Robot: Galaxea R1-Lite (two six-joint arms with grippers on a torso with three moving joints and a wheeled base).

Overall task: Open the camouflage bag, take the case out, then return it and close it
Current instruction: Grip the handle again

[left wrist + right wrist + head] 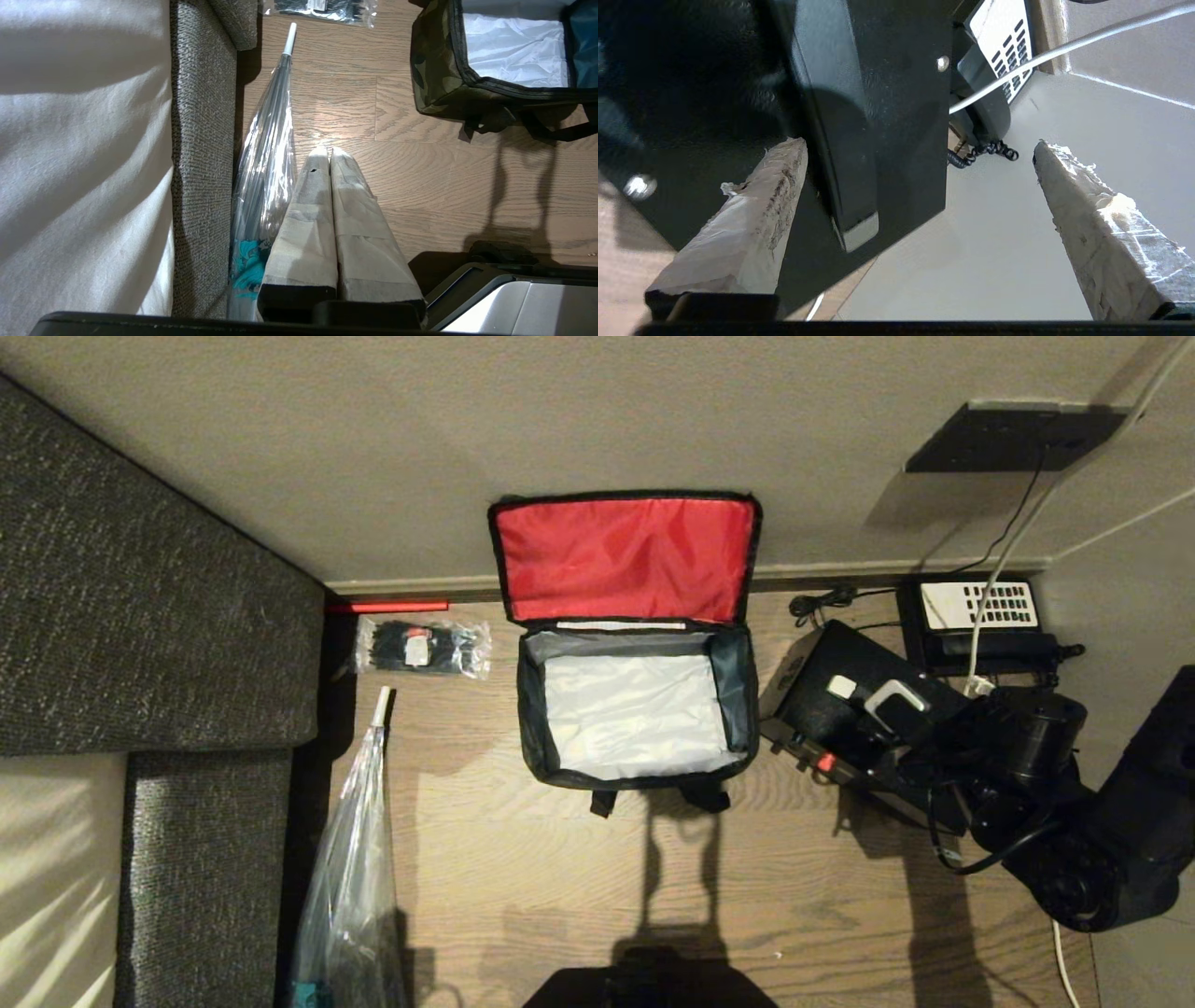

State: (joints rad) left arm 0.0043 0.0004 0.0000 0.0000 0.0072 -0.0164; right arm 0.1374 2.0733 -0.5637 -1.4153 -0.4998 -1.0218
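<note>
Bag: the boxy green, brown and black camouflage bag [637, 709] stands on the wooden floor [560, 877] against the wall; red-lined lid up; silver-grey interior bare.
Case: the flat black rectangular hard case [840, 709] lies on the floor just right of the bag, red details on its near edge.
Risk: the case lies close to the black telephone with a white key panel [980, 616] and its cords; a careless re-grasp could snag a cord or nudge the case askew; a skewed return could catch the bag rim.
Right hand: [920, 186] spread wide, released; one finger [752, 219] over the case, the other beside it; grasping nothing.
Left hand: [327, 154] clenched, empty, parked above the floor beside the clear plastic-wrapped umbrella [268, 154].
</note>
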